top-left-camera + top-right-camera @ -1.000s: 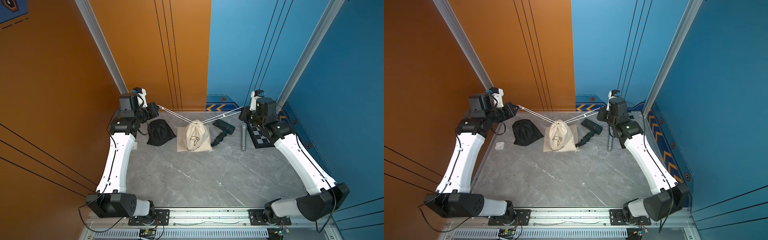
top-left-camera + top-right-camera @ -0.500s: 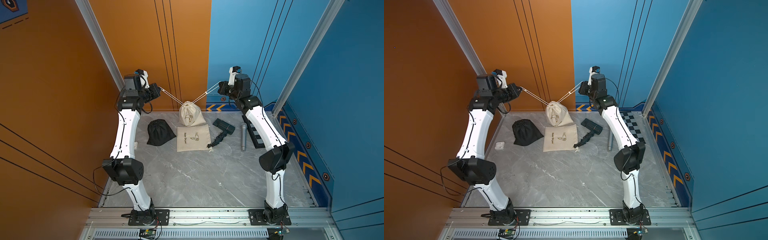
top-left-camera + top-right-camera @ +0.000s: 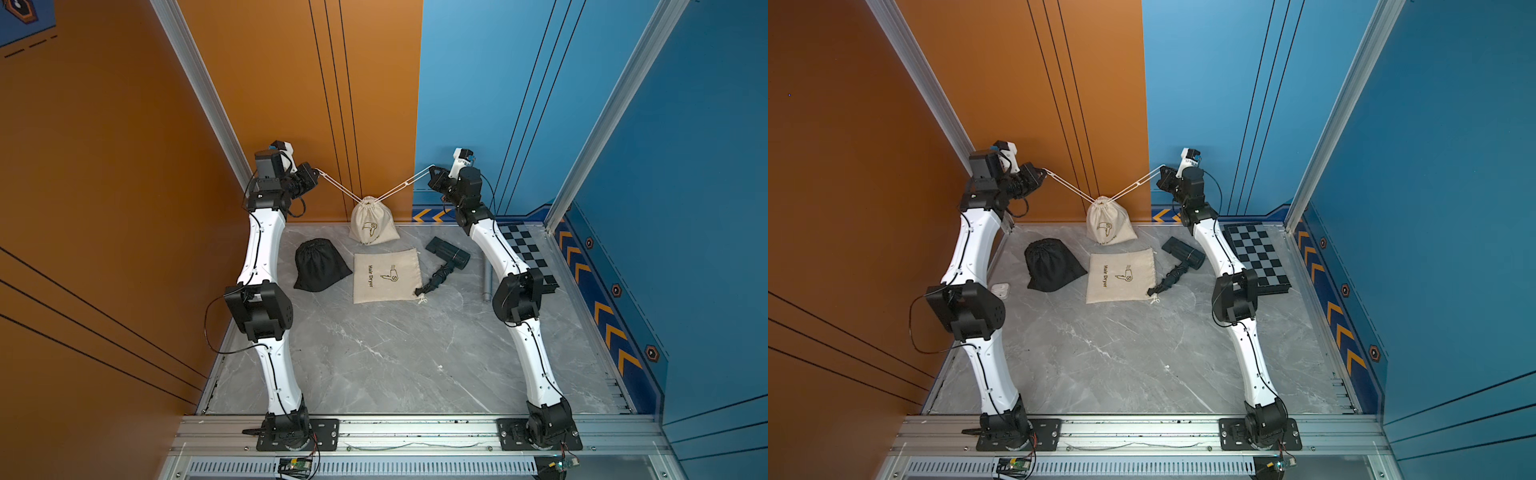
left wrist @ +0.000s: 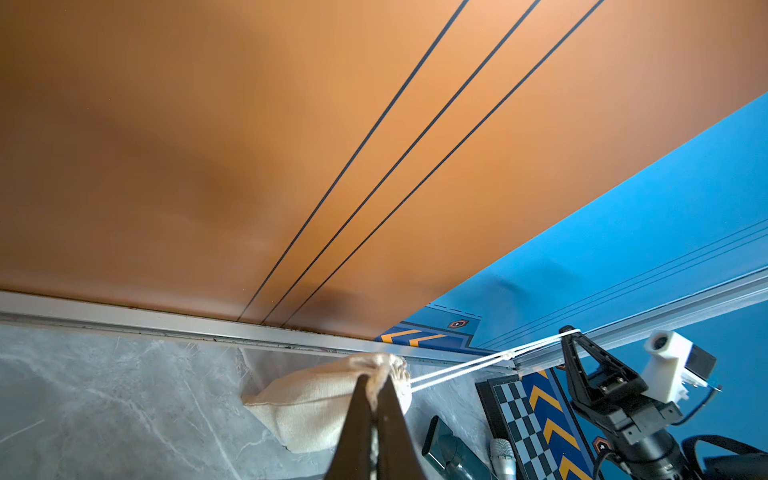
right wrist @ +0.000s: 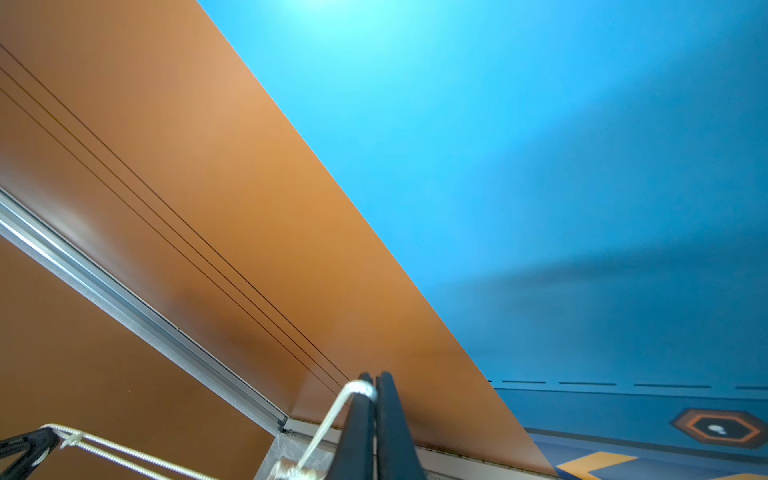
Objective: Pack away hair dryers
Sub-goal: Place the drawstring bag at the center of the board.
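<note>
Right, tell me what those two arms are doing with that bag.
The left gripper and right gripper are each shut on a drawstring of a stuffed cream bag, strings taut and its mouth cinched. A black hair dryer lies unpacked on the table, beside a flat cream bag. A full black bag sits nearby.

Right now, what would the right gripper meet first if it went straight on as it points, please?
Probably the orange wall panel, near its blue seam; nothing nearer shows ahead of the right gripper.
</note>
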